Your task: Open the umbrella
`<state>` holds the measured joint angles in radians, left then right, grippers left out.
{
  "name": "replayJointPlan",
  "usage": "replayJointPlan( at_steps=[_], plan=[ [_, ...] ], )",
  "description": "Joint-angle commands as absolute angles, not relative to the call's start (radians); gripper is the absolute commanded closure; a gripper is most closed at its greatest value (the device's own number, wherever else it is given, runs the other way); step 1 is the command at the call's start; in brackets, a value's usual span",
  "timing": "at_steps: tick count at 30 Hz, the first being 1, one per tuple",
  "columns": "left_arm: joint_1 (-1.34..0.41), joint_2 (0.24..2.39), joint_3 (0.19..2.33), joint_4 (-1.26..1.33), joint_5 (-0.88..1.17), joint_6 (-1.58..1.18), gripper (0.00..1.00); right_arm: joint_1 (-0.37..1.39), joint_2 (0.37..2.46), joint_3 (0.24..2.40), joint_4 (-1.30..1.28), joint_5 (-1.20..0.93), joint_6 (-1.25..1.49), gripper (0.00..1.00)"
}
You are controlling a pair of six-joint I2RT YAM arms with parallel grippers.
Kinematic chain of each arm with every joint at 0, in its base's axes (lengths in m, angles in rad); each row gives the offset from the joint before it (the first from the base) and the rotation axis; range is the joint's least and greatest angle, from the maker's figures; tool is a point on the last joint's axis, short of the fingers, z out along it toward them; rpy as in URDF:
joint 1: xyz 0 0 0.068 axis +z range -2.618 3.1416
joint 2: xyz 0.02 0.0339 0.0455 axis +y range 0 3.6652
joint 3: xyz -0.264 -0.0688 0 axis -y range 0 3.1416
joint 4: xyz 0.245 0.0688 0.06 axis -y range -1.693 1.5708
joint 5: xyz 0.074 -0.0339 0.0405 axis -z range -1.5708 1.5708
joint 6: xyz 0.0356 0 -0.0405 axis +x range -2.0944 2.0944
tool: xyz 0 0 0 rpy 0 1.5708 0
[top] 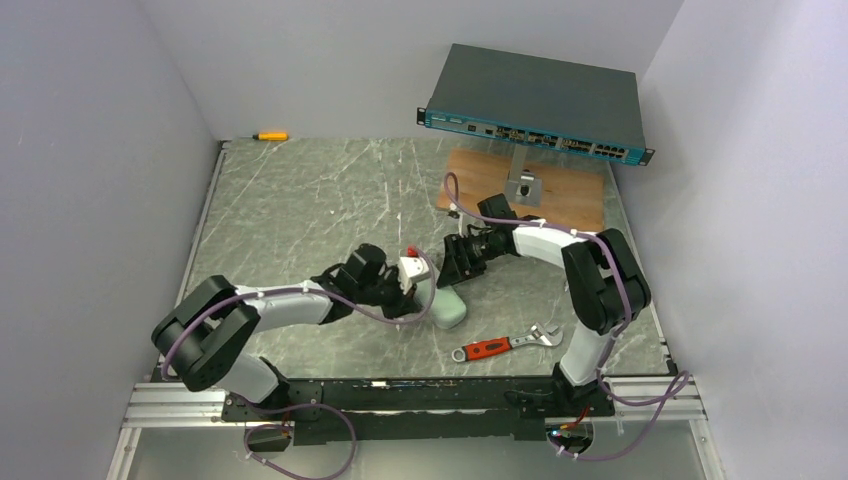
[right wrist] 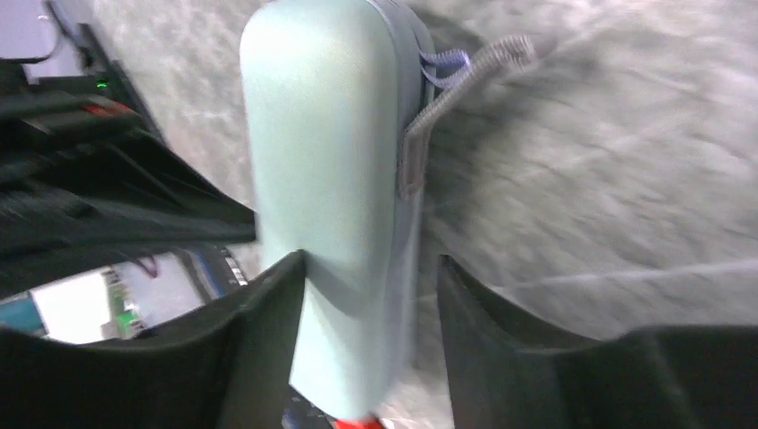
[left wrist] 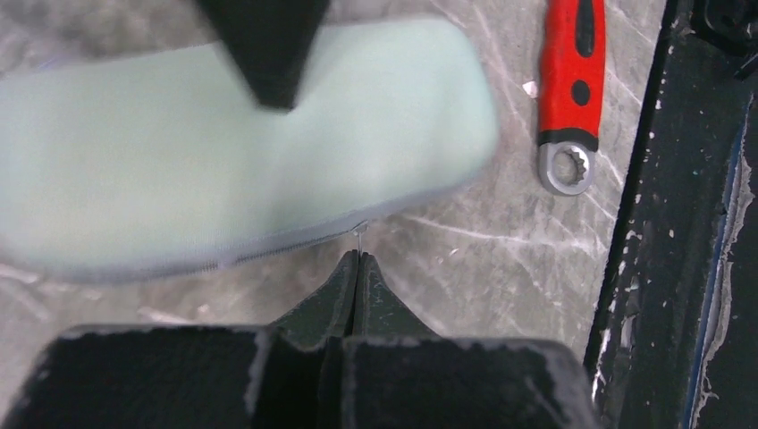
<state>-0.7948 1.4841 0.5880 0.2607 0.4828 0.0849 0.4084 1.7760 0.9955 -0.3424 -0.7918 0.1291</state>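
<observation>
Barely started tbh: zipped case (right wrist: 331, 179) sits between the wide-open right jaws, left jaws closed tight, maybe nipping its zipper (left wrist: 268, 247), no umbrella out yet.

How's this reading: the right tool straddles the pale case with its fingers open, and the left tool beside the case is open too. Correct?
No: the left tool is shut, fingers pressed together at the zipper seam of the pale case, per the left wrist view. The right tool straddles it, fingers open.

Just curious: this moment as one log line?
left gripper: shut at zipper of case | right gripper: open around case | umbrella: not visible
</observation>
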Motion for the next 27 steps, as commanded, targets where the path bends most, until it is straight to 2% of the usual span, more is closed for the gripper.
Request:
replayJointPlan(
  at_steps=[1,3,5,11,15,27],
  plan=[
    [-0.681,1.403,0.591,0.140,0.588,0.117,1.00,0.359,1.694,0.957,-0.349,-0.674,0.019,0.31],
    [-0.624,1.398,0.603,0.105,0.587,0.144,1.00,0.354,1.628,0.941,-0.372,-0.686,-0.070,0.21],
    [-0.571,1.412,0.634,0.077,0.594,0.163,1.00,0.354,1.562,0.928,-0.402,-0.698,-0.166,0.17],
    [-0.512,1.461,0.695,0.065,0.635,0.225,1.00,0.356,1.396,0.870,-0.410,-0.773,-0.634,0.13],
    [-0.512,1.497,0.725,0.058,0.659,0.223,1.00,0.391,1.376,0.857,-0.396,-0.784,-0.925,0.11],
    [-0.506,1.538,0.740,0.054,0.694,0.182,1.00,0.572,1.492,0.839,-0.245,-0.727,-1.021,0.11]
  ],
)
